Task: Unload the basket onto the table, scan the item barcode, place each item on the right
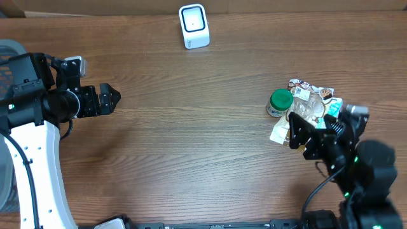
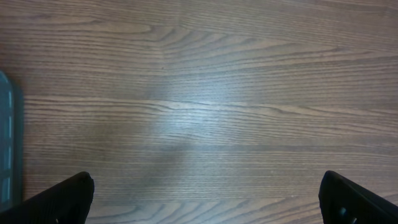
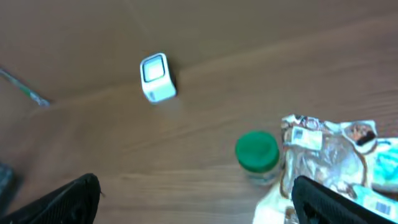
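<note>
Overhead table [image 1: 203, 152]: brown wood grain, filled the frame, everything stood on it.
Left arm [image 1: 32, 127]: white and black, at the table's left side, reached inward over bare wood.
Right arm [image 1: 362, 172]: black, at the lower right corner, angled toward the items.
Item pile [image 1: 315, 102]: crinkled clear and printed packets with white labels, heaped at the table's right side, well apart from the scanner.
Jar [image 1: 280, 102]: round green lid, pale labelled body, upright, touching the pile's left edge.
Scanner [image 1: 194, 25]: small white box with a dark-rimmed window on top, at the far edge near the middle.
Left gripper [image 1: 113, 98]: jaws spread wide, nothing between them, well apart from the pile.
Right gripper [image 1: 297, 132]: jaws spread wide, empty, over the pile's near edge; contact could not be told.
Left wrist view alone: bare wood with glare, dark fingertips in both bottom corners, a blue-grey strip [image 2: 6, 143] at the left edge.
Right wrist view alone: scanner, jar and packets together from a low angle; white label with dark print on the top packet, too blurred to read.
</note>
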`<control>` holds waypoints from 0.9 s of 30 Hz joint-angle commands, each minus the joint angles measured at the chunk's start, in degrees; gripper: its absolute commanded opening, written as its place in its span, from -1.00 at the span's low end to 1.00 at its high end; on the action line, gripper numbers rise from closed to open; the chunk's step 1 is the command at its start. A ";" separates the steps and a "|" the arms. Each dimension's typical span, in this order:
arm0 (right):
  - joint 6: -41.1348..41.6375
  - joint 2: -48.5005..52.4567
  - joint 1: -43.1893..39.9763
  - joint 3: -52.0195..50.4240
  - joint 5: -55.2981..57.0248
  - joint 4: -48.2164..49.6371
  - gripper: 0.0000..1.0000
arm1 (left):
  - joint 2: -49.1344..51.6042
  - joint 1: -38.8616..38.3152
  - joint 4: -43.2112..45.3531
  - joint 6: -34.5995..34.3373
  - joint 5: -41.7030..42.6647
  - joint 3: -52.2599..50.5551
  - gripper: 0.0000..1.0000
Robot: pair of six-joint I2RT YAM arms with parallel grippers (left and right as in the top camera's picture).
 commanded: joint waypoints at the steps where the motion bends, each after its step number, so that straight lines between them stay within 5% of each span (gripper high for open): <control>1: -0.07 -8.39 -1.09 -12.87 -1.25 10.99 1.00 | -0.09 -0.22 0.02 0.83 0.04 0.37 0.99; 9: -0.11 -20.74 -1.66 -35.34 4.15 31.65 1.00 | -0.09 -0.20 0.02 0.85 0.04 0.37 0.99; 27: -0.09 -30.08 -1.66 -42.05 10.19 32.30 1.00 | -0.09 -0.20 0.02 0.83 0.04 0.37 0.99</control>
